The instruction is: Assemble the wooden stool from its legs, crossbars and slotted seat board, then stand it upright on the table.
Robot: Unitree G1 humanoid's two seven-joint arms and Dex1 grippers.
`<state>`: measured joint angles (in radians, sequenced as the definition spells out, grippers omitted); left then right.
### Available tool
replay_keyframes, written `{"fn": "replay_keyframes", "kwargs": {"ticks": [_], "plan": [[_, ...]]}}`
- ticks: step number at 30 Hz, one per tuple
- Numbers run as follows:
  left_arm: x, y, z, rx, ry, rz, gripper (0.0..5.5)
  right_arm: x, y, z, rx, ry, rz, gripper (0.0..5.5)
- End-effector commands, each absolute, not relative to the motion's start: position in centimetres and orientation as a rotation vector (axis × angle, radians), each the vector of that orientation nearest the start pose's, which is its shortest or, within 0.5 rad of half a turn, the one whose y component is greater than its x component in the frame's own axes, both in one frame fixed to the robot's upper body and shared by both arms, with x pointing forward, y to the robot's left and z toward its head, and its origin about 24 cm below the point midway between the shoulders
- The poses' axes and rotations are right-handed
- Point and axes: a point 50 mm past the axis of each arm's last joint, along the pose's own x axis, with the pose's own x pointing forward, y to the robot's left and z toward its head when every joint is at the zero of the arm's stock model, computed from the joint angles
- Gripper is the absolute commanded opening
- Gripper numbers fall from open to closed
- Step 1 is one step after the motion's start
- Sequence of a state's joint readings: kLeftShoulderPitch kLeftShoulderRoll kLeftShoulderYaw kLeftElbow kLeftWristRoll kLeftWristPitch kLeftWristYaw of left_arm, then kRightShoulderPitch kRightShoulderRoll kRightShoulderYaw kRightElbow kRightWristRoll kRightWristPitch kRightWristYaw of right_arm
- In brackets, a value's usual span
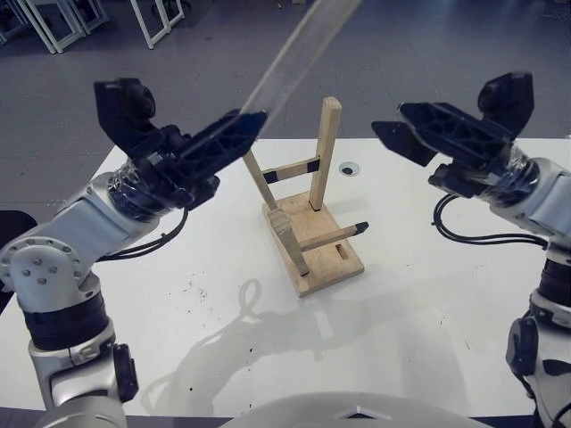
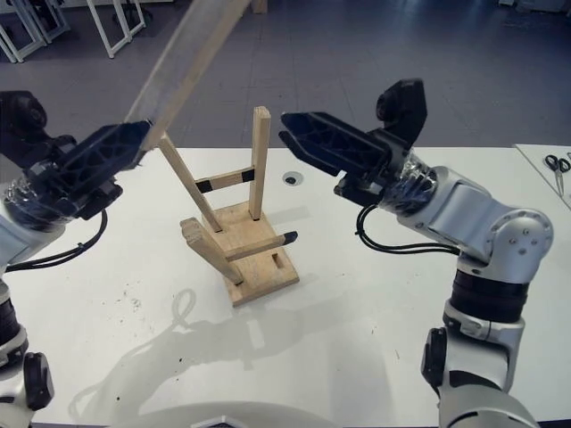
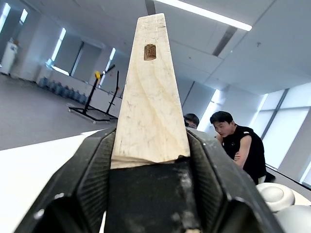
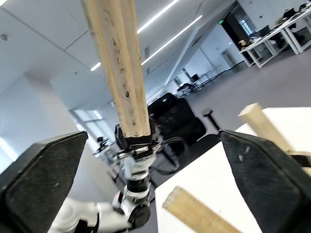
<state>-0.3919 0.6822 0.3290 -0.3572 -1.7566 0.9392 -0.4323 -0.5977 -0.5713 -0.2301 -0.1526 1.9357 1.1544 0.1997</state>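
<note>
The left gripper (image 1: 248,123) is clamped on the base of a loose leg (image 3: 150,97), which points up and away, well above the table (image 1: 428,294). The right gripper (image 1: 389,121) hangs empty, fingers spread wide, near the part-built stool (image 2: 241,227). The seat board (image 1: 321,267) lies flat on the table with an upright leg (image 1: 326,152) seated in it, a leaning leg (image 1: 259,178) beside that, and a third leg (image 1: 290,236) with a crossbar jutting from it over the board. Risk noted: the long held leg gives leverage — a swing on approach could knock the standing legs from their slots, and nothing braces the board against sliding. Gripped at one end, the leg may also pivot. Materials: pale square-section wood, planed smooth, with a small rectangular mortise (image 3: 149,52) near the held leg's far end. The crossbars (image 1: 290,169) carry black ends, and the table is smooth white — low friction, in my judgement.
</note>
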Motion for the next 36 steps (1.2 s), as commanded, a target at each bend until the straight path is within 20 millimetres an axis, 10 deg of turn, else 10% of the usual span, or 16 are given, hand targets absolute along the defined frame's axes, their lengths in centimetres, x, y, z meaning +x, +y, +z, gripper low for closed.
{"fn": "replay_keyframes", "kwargs": {"ticks": [1,9,27,36], "plan": [[22.3,17.4,25.0,-0.612,0.059,-1.430,2.11,24.0,-13.2,25.7,0.735,0.266,1.579,5.48],[22.4,17.1,24.5,-0.491,0.157,-1.479,2.10,24.0,-11.6,28.3,0.696,0.188,1.684,5.48],[22.2,16.8,24.9,-0.518,0.138,-1.504,2.06,24.0,-10.7,27.7,0.570,0.145,1.593,2.23],[21.8,16.9,26.1,-0.516,0.027,-1.558,2.47,24.3,-11.0,27.6,0.617,0.147,1.583,2.15]]}}
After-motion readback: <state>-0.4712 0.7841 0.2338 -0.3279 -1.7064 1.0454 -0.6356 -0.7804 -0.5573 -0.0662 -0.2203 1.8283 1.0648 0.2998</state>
